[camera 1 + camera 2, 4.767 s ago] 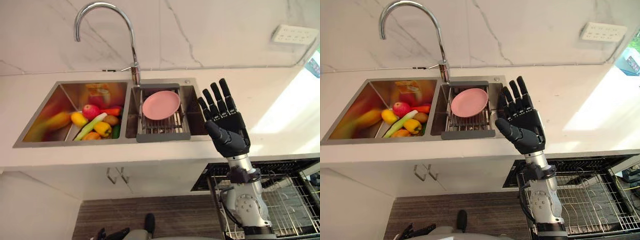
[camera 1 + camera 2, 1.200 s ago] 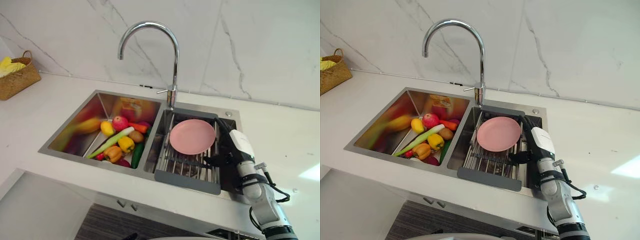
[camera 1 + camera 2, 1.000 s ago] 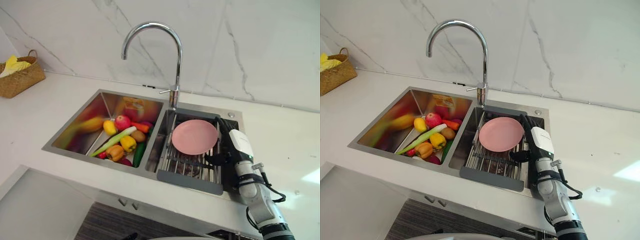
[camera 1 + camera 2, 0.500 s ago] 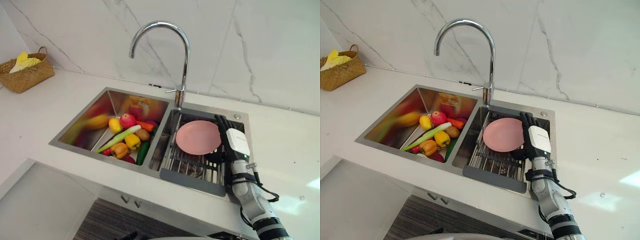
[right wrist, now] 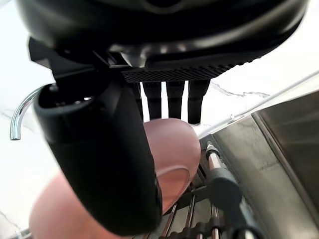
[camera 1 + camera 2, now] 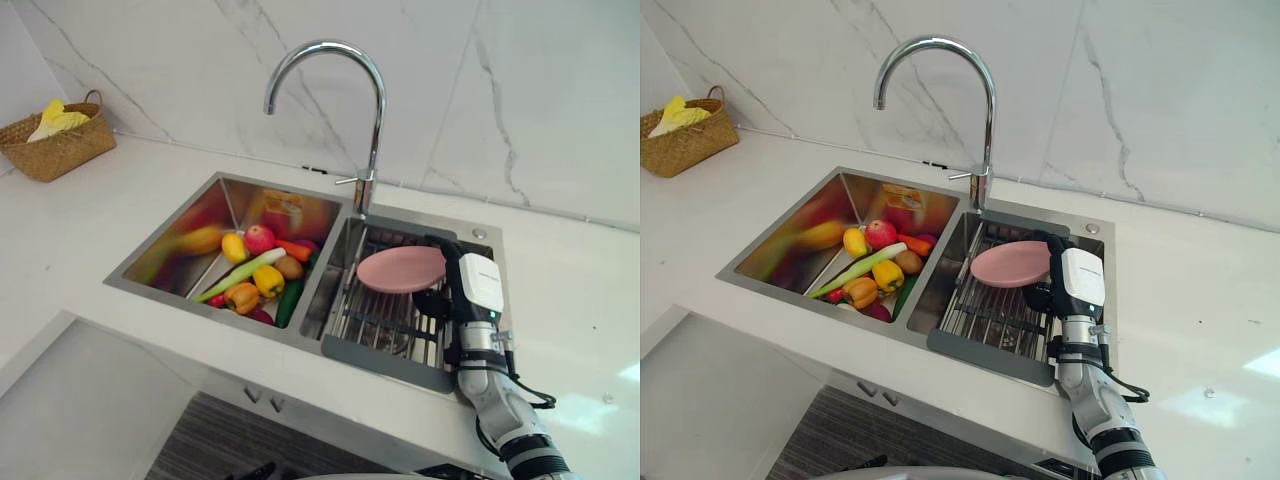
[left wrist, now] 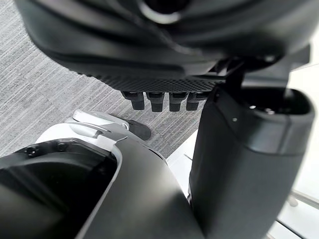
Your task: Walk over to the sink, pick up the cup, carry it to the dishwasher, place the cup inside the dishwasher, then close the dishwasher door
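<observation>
A pink plate [image 6: 400, 268] hangs a little above the drying rack [image 6: 385, 330] in the sink's right basin, held nearly level. My right hand [image 6: 474, 288] is closing on the plate's right rim. In the right wrist view the thumb [image 5: 104, 164] is against the plate's [image 5: 172, 149] underside and the fingers [image 5: 174, 102] reach over its upper face. My left hand [image 7: 159, 74] hangs low over the grey floor with its fingers relaxed and nothing in it.
The double steel sink [image 6: 150, 297] is set in a white counter under a tall curved faucet [image 6: 374, 110]. Its left basin holds several fruits and vegetables [image 6: 250, 275]. A wicker basket [image 6: 55, 145] stands at the counter's far left. The marble wall rises close behind.
The plate leaned in the rack facing up; now my right hand is closing on its rim and has raised it to nearly level. The camera has also shifted.
</observation>
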{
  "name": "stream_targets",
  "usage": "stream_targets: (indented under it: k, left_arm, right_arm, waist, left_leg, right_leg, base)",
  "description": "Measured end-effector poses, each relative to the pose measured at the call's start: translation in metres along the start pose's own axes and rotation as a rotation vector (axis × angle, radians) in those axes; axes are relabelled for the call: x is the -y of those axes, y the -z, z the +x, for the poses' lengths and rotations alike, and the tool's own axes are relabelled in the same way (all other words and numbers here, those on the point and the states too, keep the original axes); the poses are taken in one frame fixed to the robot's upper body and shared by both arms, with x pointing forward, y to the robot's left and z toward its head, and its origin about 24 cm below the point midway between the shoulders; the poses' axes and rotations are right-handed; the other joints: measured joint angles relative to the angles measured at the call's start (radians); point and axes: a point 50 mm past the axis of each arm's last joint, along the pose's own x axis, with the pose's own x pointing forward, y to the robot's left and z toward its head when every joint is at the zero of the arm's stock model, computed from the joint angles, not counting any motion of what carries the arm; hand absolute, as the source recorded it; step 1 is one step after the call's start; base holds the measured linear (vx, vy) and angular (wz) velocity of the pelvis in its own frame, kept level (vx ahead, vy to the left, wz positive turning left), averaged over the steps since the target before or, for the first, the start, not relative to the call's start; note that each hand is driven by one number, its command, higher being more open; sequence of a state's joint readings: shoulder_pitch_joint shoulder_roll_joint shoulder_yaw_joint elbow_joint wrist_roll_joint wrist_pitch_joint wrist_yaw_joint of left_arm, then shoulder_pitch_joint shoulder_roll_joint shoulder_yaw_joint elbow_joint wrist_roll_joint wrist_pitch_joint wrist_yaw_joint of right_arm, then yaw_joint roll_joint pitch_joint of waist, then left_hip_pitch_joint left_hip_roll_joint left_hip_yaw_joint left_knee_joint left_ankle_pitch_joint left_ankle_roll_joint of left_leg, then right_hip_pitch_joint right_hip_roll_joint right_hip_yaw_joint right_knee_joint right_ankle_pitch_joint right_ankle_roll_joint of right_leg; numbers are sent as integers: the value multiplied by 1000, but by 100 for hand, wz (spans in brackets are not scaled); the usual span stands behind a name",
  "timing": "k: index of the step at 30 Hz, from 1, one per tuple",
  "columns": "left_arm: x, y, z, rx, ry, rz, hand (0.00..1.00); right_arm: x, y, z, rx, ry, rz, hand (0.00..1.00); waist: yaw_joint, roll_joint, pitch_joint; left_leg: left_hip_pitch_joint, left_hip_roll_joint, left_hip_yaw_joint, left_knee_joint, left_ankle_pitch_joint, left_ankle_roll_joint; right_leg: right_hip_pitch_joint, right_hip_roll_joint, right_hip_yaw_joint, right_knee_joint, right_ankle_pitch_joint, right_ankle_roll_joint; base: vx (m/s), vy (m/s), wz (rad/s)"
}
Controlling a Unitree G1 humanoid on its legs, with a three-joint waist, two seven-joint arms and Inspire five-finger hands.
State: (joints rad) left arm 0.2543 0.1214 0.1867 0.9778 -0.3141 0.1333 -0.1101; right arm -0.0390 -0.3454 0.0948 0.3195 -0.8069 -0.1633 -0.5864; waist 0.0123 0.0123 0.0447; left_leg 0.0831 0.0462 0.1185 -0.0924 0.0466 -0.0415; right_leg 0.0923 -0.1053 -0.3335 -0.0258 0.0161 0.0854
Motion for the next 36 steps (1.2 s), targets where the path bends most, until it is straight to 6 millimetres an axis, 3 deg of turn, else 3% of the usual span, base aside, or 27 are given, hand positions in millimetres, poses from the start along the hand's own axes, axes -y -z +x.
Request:
stream_targets:
  k: [5,12,22,26,36]
  left_arm:
    - [0,0,0,1,0,1,100]
    - [2,-3,1,7,11,33,100]
    - [2,-4,1,8,11,33,100]
    - [2,-4,1,8,11,32,100]
    - [5,-1,1,9,14,15,100]
  right_arm:
    - [3,-1,6,64,0,-78,0]
    - [-17,-15,1,119,-130,-61,0]
    - [-9,-26,15,165,-83,-16,0]
    - [3,-33,21,179,-22,59,0]
    - [62,-41,38,172,264,351,0]
  waist:
    - [-1,1,0]
    - [17,2,-1]
    - [15,2,-1]
    - [12,4,1]
    - [-2,18,9]
  left_leg:
    - [0,1,0,0,0,-1]
    - [-6,-1,-11,0,2,-1]
    - [-5,-2,-21,0,2,-2]
    - [-5,-2,-20,0,2,-2]
    - [3,0,10,1,-2,-6]
  right_leg:
    - [0,1,-1,-1,0,0]
    - [2,0,-12,-6,0,0]
    - [12,0,-22,-12,0,1]
    - [12,0,-21,-11,1,1]
    - [9,1,3,-10,1,0]
  base:
    - [0,0,0]
    - [-12,0,4]
    - [-3,-1,3]
    - [0,0,0]
    - [-3,1,-6]
